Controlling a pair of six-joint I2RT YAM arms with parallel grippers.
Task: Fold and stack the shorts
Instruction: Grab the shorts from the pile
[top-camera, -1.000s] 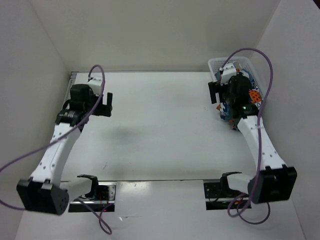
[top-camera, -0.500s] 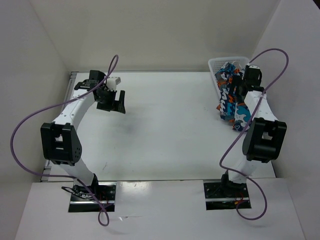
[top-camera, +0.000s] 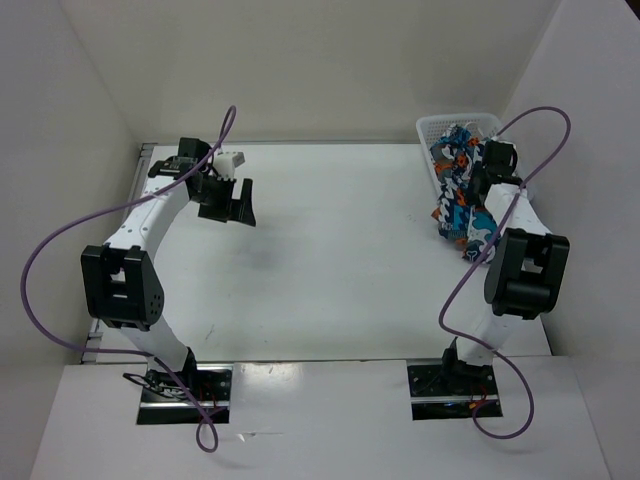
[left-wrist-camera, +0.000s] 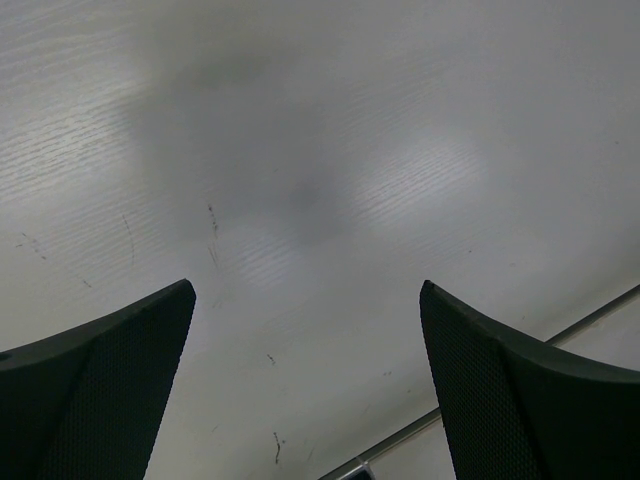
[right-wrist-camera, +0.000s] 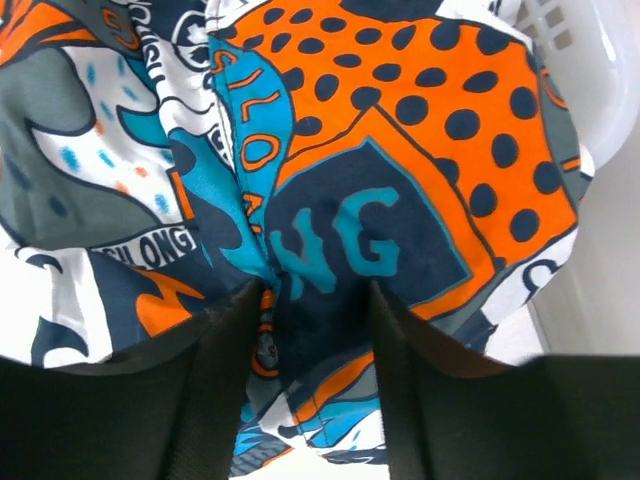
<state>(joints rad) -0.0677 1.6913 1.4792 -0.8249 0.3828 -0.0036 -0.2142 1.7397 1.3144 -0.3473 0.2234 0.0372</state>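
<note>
Overhead, I see the shorts (top-camera: 458, 210) heaped in the basket (top-camera: 432, 128) at far right, spilling over its near rim onto the table (top-camera: 340, 260); the right gripper (top-camera: 480, 180) is down on them. Left wrist: the left gripper (left-wrist-camera: 305, 290) is spread wide above the table. Right wrist: the fingers (right-wrist-camera: 225, 400) are closing on a bunched fold of shorts.

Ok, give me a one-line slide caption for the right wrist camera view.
Right gripper closing on a bunched fold of the patchwork-print shorts, white mesh basket at upper right.
</note>
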